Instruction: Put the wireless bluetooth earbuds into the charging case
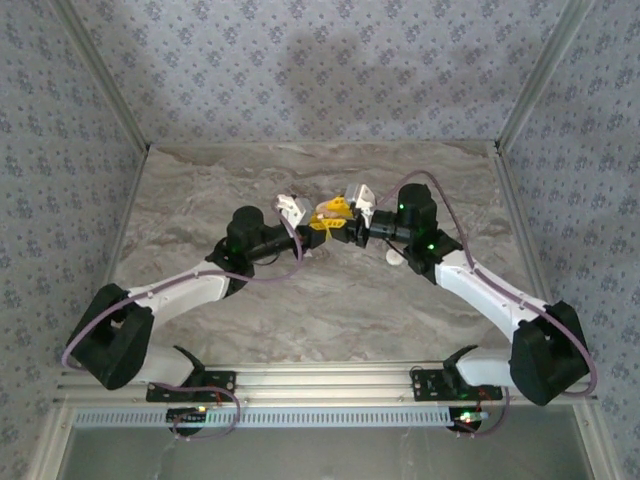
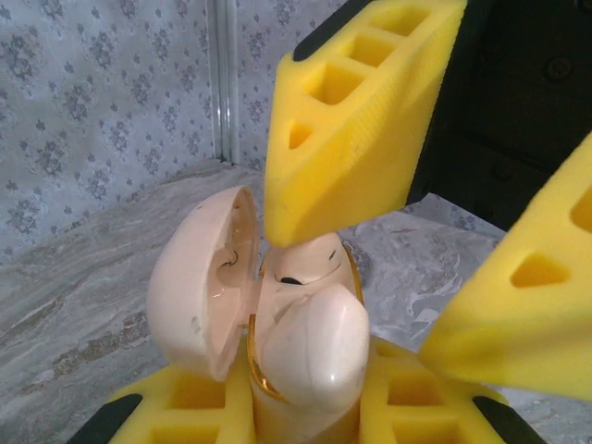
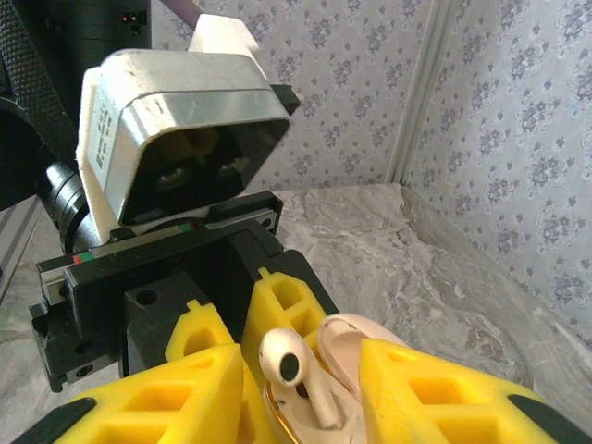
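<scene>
Table (image 1: 200, 200) has loads of bare marble all round, walls well clear. Left gripper (image 2: 301, 400) is clamped on the charging case (image 2: 314, 342), holding it up mid-table with the lid (image 2: 199, 277) swung open, I'd guess for access. Right gripper (image 3: 305, 370) has its jaws spread, straddling an earbud (image 3: 282, 361) sitting stem-down at the case mouth.

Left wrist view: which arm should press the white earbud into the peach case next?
Probably right. The right gripper is open, one yellow fingertip just above the white stemmed earbud standing partly in the open peach case. The left gripper is shut on that case and must hold it.
</scene>
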`<state>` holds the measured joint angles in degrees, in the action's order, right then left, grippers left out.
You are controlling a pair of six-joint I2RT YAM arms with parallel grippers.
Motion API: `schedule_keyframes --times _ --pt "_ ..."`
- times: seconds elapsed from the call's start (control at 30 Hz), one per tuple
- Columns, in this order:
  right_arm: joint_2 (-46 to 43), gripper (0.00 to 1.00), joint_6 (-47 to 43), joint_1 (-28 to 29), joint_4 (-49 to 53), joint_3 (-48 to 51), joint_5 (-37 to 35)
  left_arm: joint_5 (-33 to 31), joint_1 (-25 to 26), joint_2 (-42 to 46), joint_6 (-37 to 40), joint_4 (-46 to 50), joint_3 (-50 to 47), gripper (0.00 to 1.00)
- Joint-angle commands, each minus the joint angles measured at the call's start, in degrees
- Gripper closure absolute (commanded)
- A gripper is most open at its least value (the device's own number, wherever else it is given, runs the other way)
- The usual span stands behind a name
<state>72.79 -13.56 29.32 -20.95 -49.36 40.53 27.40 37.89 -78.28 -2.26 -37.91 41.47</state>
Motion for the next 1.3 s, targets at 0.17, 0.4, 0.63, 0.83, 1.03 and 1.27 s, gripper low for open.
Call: schedule_keyframes --times 0.17,0.4,0.63,0.83,1.03,1.27 --pt "-4.5 0.58 0.5 -1.7 5.5 -3.4 1.5 -0.7 0.0 3.4 2.4 -2.0 -0.2 0.82" --pt "-7.5 0.59 -8.6 -0.5 20.2 -7.6 -0.2 -2.1 0.0 3.9 6.1 2.7 -0.1 0.82" --pt "-7.7 0.55 -4.2 0.8 25.0 -10.5 -8.1 -3.1 0.0 4.5 10.5 7.7 0.3 0.82" --pt "-5.4 0.22 12.2 4.5 28.1 -13.1 -23.6 -3.4 0.0 4.5 10.4 7.9 0.5 0.82" --pt "-4.6 0.13 15.4 7.2 28.1 -12.7 -28.3 -3.3 0.0 4.6 10.0 7.9 0.5 0.82" --pt "-0.7 0.12 18.7 7.2 27.4 -14.3 -26.4 -3.2 0.0 4.6 9.6 7.5 0.6 0.82"
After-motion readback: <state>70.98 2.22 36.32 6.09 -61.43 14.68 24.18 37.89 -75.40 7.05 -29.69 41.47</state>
